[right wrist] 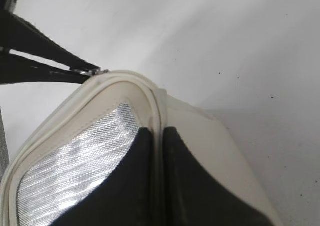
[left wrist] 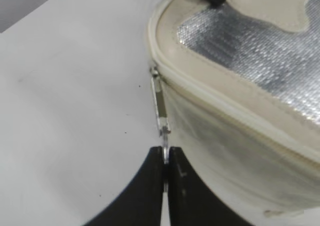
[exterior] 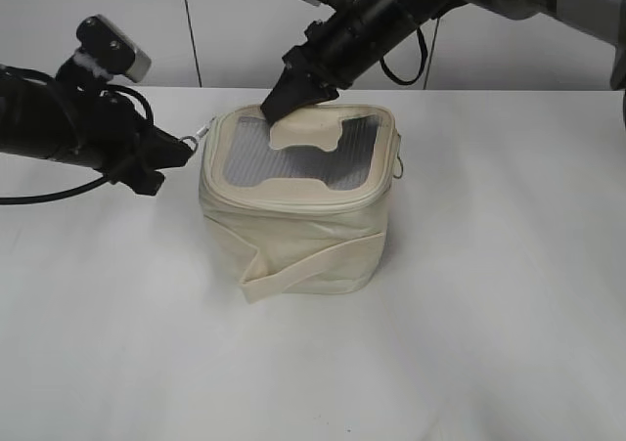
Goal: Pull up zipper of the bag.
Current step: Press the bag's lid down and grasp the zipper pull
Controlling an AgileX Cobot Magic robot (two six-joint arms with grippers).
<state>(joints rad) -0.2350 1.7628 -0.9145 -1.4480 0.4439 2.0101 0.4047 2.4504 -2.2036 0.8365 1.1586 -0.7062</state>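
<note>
The cream bag (exterior: 303, 236) stands upright mid-table, its grey ribbed top panel (exterior: 293, 153) facing up. The cream zipper track (left wrist: 235, 108) runs around the panel's rim. My left gripper (left wrist: 165, 158) is shut on the ring of a silver zipper pull (left wrist: 161, 105) at the bag's left corner, also in the exterior view (exterior: 186, 148). The pull is stretched taut away from the bag. My right gripper (right wrist: 158, 136) is shut on the bag's rim at the far edge, also in the exterior view (exterior: 279, 104). A second pull ring (exterior: 399, 167) hangs at the bag's right side.
The bag's wide strap band (exterior: 293, 270) wraps the body, its loose end sticking out at the lower left. White table (exterior: 489, 314) all around. A white wall stands behind the table.
</note>
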